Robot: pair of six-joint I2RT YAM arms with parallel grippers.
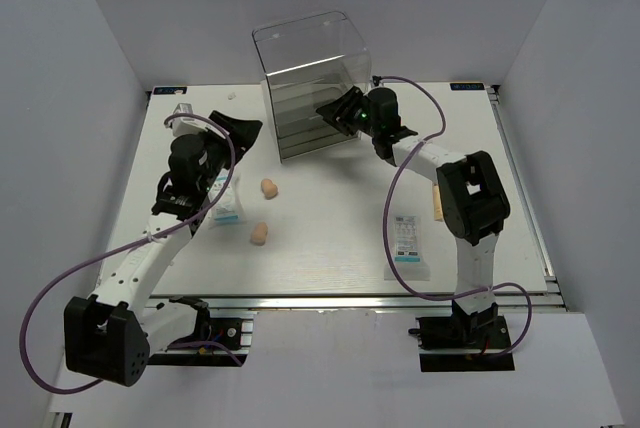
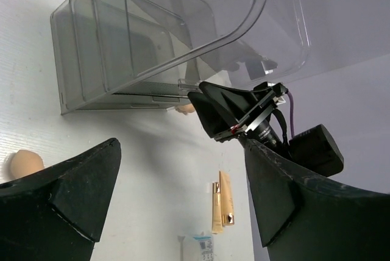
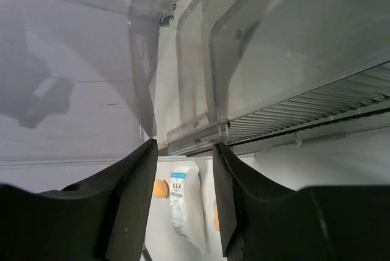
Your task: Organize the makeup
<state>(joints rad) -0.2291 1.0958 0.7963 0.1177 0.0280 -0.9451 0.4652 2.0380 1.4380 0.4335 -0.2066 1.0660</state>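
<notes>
My right gripper (image 3: pixel 183 151) sits at the front of the clear drawer box (image 1: pixel 310 73). Its jaws are part-way apart on either side of a drawer's front lip (image 3: pixel 196 132), and from the wrist view I cannot tell whether they actually pinch that lip. My left gripper (image 2: pixel 181 151) hangs released over the left of the table (image 1: pixel 330 273), jaws spread wide with nothing between them, looking across at the box. None of the makeup I can see is stowed. A peach sponge (image 1: pixel 269 188) and a second sponge (image 1: pixel 259 235) lie in the open between the arms. One sachet (image 1: pixel 405 235) lies just beside the right arm and another sachet (image 1: pixel 226 204) lies partly under the left arm. The beige stick (image 2: pixel 216 207) and beige tube (image 2: pixel 226 195) lie side by side toward the right edge. I judge the step in hand to be opening a drawer, ahead of any sorting. Next I'd want a firm pinch on the lip, then a straight pull along the drawer's run. The box looks light, so it may drag along unless the left arm braces it.
</notes>
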